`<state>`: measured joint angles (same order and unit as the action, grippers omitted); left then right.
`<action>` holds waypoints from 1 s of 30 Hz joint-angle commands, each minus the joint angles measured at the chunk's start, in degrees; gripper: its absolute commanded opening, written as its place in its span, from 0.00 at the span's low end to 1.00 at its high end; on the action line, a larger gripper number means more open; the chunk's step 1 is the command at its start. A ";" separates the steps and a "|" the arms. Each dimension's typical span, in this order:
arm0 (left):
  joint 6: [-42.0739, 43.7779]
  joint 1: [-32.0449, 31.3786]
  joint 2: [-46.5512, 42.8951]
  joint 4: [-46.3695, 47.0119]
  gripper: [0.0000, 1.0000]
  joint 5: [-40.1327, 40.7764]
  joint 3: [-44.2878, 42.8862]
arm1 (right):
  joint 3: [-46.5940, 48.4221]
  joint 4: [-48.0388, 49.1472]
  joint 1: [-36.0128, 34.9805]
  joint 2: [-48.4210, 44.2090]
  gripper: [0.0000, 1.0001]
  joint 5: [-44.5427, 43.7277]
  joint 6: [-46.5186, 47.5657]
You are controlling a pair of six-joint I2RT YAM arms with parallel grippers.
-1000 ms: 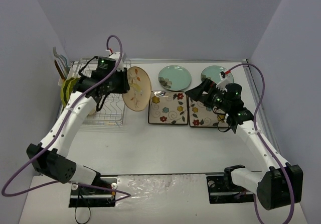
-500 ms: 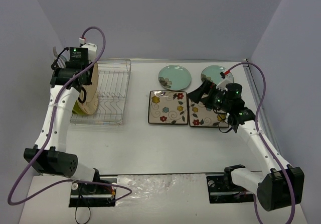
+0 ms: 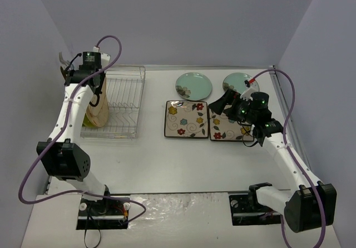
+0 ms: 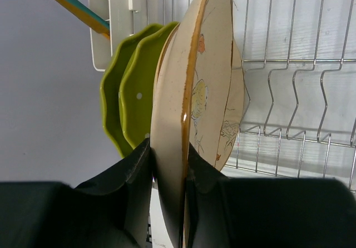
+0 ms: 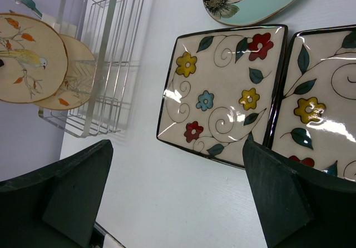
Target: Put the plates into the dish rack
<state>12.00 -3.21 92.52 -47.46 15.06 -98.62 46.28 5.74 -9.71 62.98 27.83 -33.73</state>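
Note:
My left gripper (image 3: 94, 92) (image 4: 168, 156) is shut on the rim of a cream floral plate (image 4: 192, 87) (image 3: 101, 112). It holds the plate upright on edge at the left end of the silver wire dish rack (image 3: 127, 100) (image 4: 289, 64). A second cream plate (image 4: 233, 109) stands just behind it, and two lime-green plates (image 4: 130, 89) stand on its other side. My right gripper (image 3: 223, 104) (image 5: 178, 198) is open and empty above the table near two square floral plates (image 5: 222, 92) (image 5: 320, 109) (image 3: 186, 119). Two teal plates (image 3: 193, 85) (image 3: 239, 83) lie flat behind them.
A white utensil holder (image 4: 119, 20) (image 3: 69, 75) with utensils sits at the rack's left end by the left wall. In the right wrist view the rack (image 5: 105, 53) shows both cream plates (image 5: 28, 56) standing. Walls close the left, back and right.
My left arm has swung the cream plate from the rack's right side to its left end, beside the other cream plate. The right arm has barely moved.

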 commanded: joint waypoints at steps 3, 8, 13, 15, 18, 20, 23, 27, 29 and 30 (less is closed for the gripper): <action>-0.77 0.66 0.00 8.75 0.00 0.44 0.96 | 1.01 3.05 0.67 -0.08 1.00 0.08 1.37; -2.54 0.59 0.31 11.01 0.00 -0.49 4.95 | 0.22 3.02 0.81 -0.40 1.00 -0.43 1.29; -3.21 0.57 -0.06 12.49 0.07 0.49 7.30 | -0.75 2.96 1.01 -0.32 1.00 -0.60 0.86; -3.30 0.66 -0.15 12.46 0.14 1.05 7.76 | -1.13 3.03 1.01 -0.87 1.00 -0.87 0.86; -3.67 0.66 -0.60 12.03 0.29 1.27 8.55 | -1.96 2.99 1.12 -1.68 1.00 -1.98 0.60; -3.79 0.66 -1.18 11.93 0.39 1.49 8.81 | -2.44 2.96 1.21 -2.16 1.00 -2.27 0.51; -3.74 0.60 -2.27 11.98 0.50 1.75 9.14 | -3.32 2.96 1.33 -3.20 1.00 -3.03 0.26; -3.95 0.58 -3.42 10.97 0.58 1.20 8.52 | -4.18 2.21 1.45 -4.82 1.00 -3.74 -0.32; -4.22 0.64 -4.40 10.84 0.63 1.03 8.44 | -4.90 1.69 1.47 -5.87 1.00 -5.36 -0.64; -4.31 0.59 -5.02 10.88 0.65 0.68 8.44 | -5.30 1.25 1.51 -6.44 1.00 -6.51 -0.81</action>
<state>8.33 -2.93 92.53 -38.68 14.70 -87.57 41.64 5.11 -8.67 59.66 24.97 -33.57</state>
